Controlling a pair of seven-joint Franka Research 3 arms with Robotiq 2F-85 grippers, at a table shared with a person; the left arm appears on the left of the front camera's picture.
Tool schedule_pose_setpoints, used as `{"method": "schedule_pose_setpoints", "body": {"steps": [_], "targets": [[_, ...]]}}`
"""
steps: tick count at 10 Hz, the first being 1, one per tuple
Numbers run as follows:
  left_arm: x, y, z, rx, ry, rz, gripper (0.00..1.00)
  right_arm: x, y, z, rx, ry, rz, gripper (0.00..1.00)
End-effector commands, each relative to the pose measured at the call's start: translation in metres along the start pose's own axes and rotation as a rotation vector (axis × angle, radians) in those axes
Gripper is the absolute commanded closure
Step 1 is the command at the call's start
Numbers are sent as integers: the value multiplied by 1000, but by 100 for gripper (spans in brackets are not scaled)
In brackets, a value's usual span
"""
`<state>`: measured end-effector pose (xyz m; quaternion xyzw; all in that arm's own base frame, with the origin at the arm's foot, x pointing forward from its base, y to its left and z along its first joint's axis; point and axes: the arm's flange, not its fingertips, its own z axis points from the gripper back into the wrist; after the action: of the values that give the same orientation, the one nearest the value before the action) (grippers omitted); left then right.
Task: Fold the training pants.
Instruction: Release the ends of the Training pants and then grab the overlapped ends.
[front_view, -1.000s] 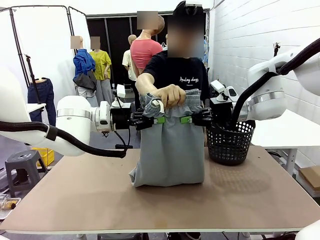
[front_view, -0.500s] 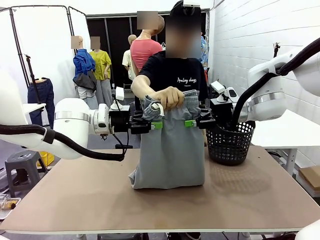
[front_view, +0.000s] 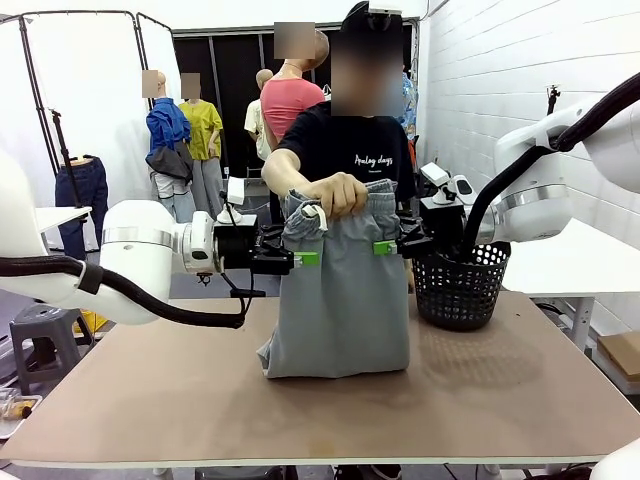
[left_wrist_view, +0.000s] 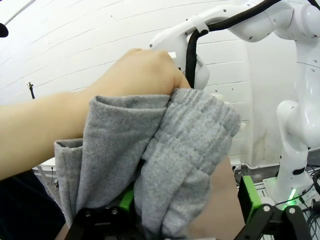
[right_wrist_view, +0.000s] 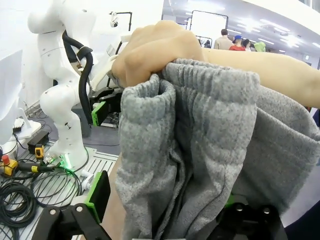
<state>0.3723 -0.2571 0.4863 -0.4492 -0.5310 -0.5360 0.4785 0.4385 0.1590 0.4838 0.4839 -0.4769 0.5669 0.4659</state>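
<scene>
Training pants (front_view: 340, 300), hanging from a hand (front_view: 340, 193), sit between spread left and right jaws

Level, pointing inward: left pincer (front_view: 305, 258), right pincer (front_view: 386, 246); jaws spread wide.

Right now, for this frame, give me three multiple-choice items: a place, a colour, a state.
1. Where is the black mesh basket?
A on the table, at the robot's right of the training pants
B on the floor
C on a chair

2. What colour are the pants?
A blue
B light grey
C black

3. How are the pants held?
A folded flat
B stuffed in the basket
C hanging from the person's hand, lower end on the table

Answers:
1 A: it stands on the tabletop beside them.
2 B: the jersey is pale grey.
3 C: the hand grips the waistband.
</scene>
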Motion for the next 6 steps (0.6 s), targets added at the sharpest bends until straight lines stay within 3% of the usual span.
{"method": "schedule_pose_setpoints", "body": {"steps": [1,6], "targets": [[0,-1,3,22,-17,23,0,2,-4,4,13,5,-27,0],[-6,-2,14,133,33,29,0,-13,9,24,-55,27,-47,0]]}}
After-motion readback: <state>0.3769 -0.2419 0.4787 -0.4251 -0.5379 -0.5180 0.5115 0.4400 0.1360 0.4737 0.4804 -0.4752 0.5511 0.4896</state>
